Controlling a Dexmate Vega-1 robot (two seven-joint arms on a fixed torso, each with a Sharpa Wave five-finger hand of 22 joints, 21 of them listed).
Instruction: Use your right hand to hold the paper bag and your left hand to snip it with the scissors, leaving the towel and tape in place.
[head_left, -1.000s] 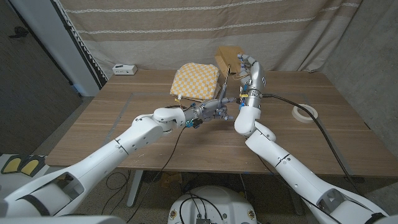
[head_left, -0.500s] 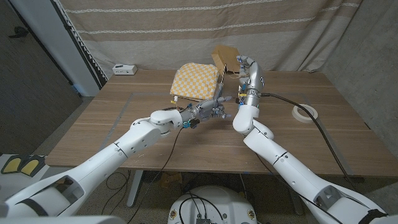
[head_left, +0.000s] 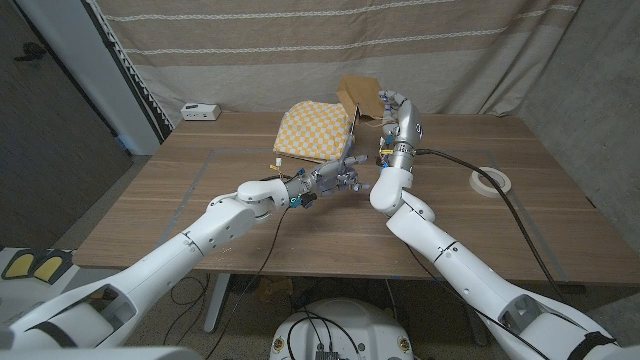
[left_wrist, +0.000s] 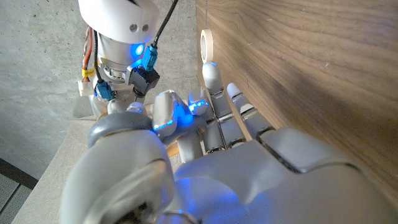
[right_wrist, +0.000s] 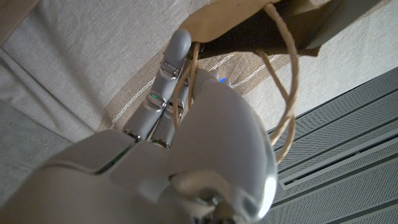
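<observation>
My right hand (head_left: 397, 108) is raised over the far middle of the table and holds the brown paper bag (head_left: 359, 96) up by its twine handles (right_wrist: 278, 93); the bag (right_wrist: 249, 25) hangs beyond the fingers. Just in front of and below the bag, my left hand (head_left: 340, 179) grips the scissors (head_left: 354, 162), whose silvery blades point toward the bag. In the left wrist view the left hand's fingers (left_wrist: 214, 112) are curled, lit blue. The yellow checked towel (head_left: 312, 131) lies behind the left hand. The tape roll (head_left: 492, 181) sits at the right; it is the pale ring (left_wrist: 207, 43) in the left wrist view.
A small white box (head_left: 200, 111) stands at the far left corner of the wooden table (head_left: 180, 210). A striped curtain hangs behind the table. My right forearm (head_left: 398, 170) stands upright beside the left hand.
The right hand has carried the paper bag a little leftward. The left hand with the scissors has shifted slightly left.
</observation>
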